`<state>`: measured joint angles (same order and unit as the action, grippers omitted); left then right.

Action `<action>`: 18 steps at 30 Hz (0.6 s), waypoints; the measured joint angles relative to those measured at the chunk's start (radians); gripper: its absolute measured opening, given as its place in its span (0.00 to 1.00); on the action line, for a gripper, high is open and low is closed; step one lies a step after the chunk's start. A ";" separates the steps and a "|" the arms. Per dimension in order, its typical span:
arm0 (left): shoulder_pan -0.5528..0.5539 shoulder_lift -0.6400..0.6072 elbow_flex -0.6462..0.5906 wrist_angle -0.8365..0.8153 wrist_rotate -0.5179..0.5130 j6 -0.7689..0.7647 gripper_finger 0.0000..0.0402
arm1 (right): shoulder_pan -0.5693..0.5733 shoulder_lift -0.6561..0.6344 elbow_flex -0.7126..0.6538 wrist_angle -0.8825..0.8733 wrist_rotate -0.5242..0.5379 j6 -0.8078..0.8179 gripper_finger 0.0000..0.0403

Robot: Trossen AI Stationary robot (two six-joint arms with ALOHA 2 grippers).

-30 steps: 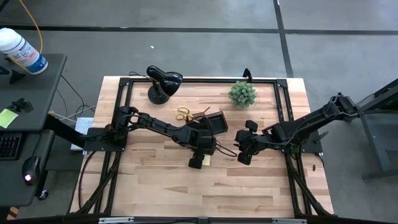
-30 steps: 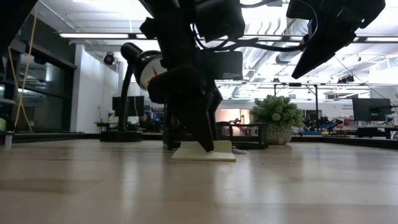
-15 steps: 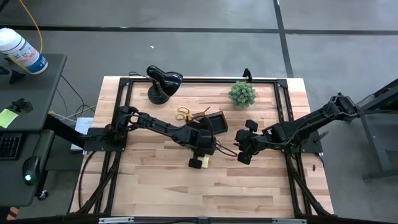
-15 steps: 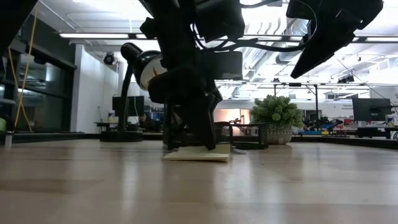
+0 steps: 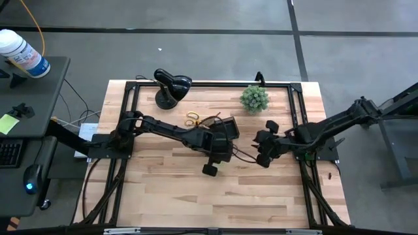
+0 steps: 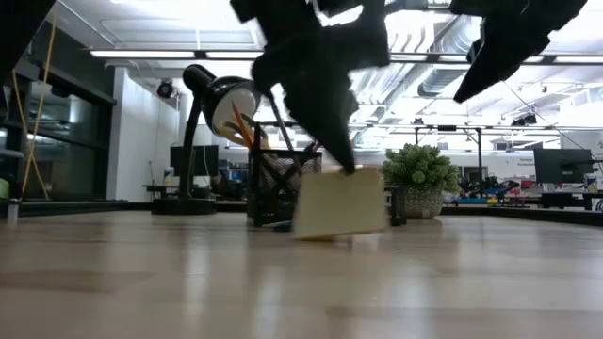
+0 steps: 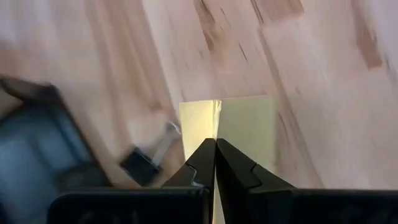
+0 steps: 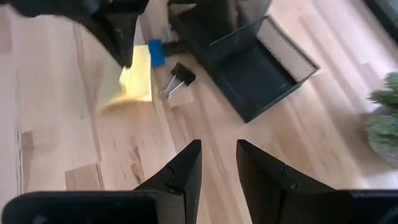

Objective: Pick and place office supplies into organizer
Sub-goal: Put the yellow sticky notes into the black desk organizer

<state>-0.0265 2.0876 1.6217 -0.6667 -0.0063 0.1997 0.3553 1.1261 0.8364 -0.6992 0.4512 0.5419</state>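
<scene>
Above mid-table, left claw (image 7: 215, 163) pinching sticky-note pad's (image 7: 245, 124) edge

Both arms are dark, slender and jointed, the left arm (image 5: 166, 130) trailing thin black cables toward four o'clock, the right arm (image 5: 326, 127) likewise black, each ending in two tapered, matte black fingers (image 8: 180, 171) with stepped inner edges.

Pinched sticky-note pad (image 8: 132, 81) beside organizer (image 8: 249, 62)
</scene>
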 joint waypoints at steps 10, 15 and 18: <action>0.027 0.000 0.181 -0.047 -0.072 0.058 0.00 | -0.002 -0.169 0.000 -0.031 0.018 0.022 0.24; 0.085 0.000 0.247 -0.066 -0.142 0.058 0.00 | -0.002 -0.208 0.000 -0.033 0.040 0.026 0.24; 0.138 0.000 0.258 -0.068 -0.151 0.051 0.00 | -0.002 -0.213 0.000 -0.033 0.041 0.026 0.24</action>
<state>0.1117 2.0876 1.8797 -0.7351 -0.1576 0.2508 0.3534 0.9134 0.8364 -0.7326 0.4919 0.5682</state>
